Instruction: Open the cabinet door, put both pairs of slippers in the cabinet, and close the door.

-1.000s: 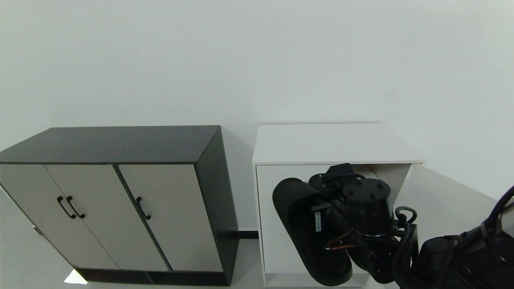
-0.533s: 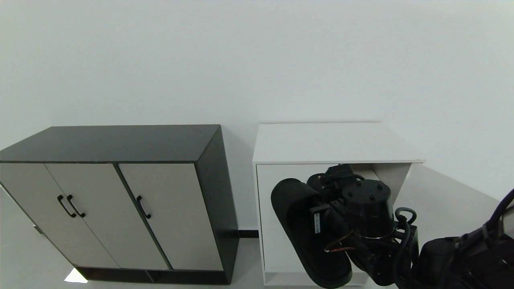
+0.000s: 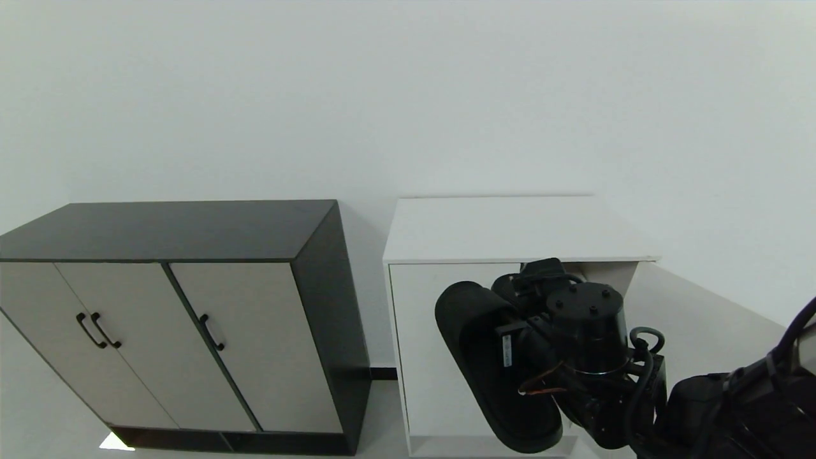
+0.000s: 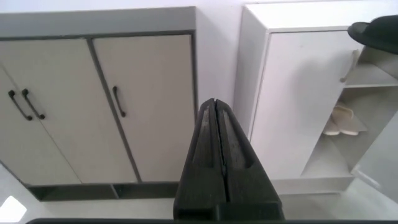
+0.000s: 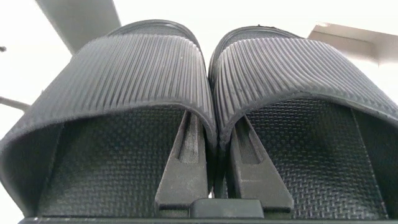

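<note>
Two black slippers [image 5: 146, 81], pinched by right pincer [image 5: 214, 124]

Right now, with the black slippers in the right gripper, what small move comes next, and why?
Probably shift the whole robot right to line the black slippers up with the open side of the cabinet. The right gripper is shut on both, they hang left of the opening, and the white pair already lies inside.

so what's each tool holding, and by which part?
Right tool: the pair of black slippers, pinched together at the straps' adjoining inner sides. Left tool: shut, empty.
</note>
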`<state>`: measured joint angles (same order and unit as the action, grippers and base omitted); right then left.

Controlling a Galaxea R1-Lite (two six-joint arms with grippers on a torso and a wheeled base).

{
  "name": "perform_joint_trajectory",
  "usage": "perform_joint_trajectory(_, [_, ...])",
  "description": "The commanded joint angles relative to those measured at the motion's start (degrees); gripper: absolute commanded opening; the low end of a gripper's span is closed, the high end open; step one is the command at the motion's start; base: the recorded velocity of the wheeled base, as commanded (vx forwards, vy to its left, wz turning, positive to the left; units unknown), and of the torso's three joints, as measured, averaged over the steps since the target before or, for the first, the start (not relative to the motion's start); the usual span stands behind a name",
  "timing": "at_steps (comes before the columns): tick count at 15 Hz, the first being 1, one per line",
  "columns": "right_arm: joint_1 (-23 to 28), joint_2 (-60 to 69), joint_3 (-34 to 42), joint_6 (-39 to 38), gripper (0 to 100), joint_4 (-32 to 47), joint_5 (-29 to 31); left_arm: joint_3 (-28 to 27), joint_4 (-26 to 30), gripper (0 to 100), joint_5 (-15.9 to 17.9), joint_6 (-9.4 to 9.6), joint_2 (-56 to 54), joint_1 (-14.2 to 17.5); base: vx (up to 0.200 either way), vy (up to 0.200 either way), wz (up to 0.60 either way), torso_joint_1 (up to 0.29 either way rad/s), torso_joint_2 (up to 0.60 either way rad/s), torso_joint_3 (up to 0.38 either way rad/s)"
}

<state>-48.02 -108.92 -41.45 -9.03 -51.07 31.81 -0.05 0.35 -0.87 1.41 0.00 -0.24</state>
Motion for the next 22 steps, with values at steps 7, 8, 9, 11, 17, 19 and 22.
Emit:
perform_joint_trajectory(7, [-0.1,-0.1,0.1,-0.1,0,-0.1,-0.1,0.0,0.0,0,0.0,-0.01,0.1,0.0,0.0,-0.2,0.0,0.005,0.0,0.004])
perform_joint_trajectory(8, [0.0,-0.1,0.1,-0.1,0,-0.1,-0.1,0.0,0.0,0,0.0,-0.01,0.1,0.0,0.0,-0.2,0.0,0.002,0.0,-0.002])
perform_joint_trajectory(9, [0.0,-0.1,0.2,-0.1,0,-0.1,-0.1,0.0,0.0,0,0.0,0.08,0.0,0.0,0.0,-0.2,0.0,0.002,0.0,0.002])
perform_joint_trajectory(11, [0.1,-0.1,0.6,-0.1,0,-0.2,0.1,0.0,0.0,0,0.0,-0.01,0.0,0.0,0.0,-0.2,0.0,0.002,0.01,0.005])
perform_joint_trajectory(17, [0.8,-0.1,1.4,1.2,0,-1.5,0.1,0.0,0.0,0,0.0,-0.01,0.0,0.0,0.0,-0.1,0.0,0.001,0.0,0.0])
perform_joint_trajectory(19, [0.7,-0.1,1.5,1.2,0,-2.1,0.1,0.0,0.0,0,0.0,-0.01,0.1,0.0,0.0,0.0,0.0,0.0,0.0,0.0])
perform_joint_trajectory(22, [0.8,-0.1,1.7,1.2,0,-2.1,0.1,0.0,0.0,0,0.0,-0.01,0.1,0.0,0.0,0.0,0.0,0.0,0.0,0.0])
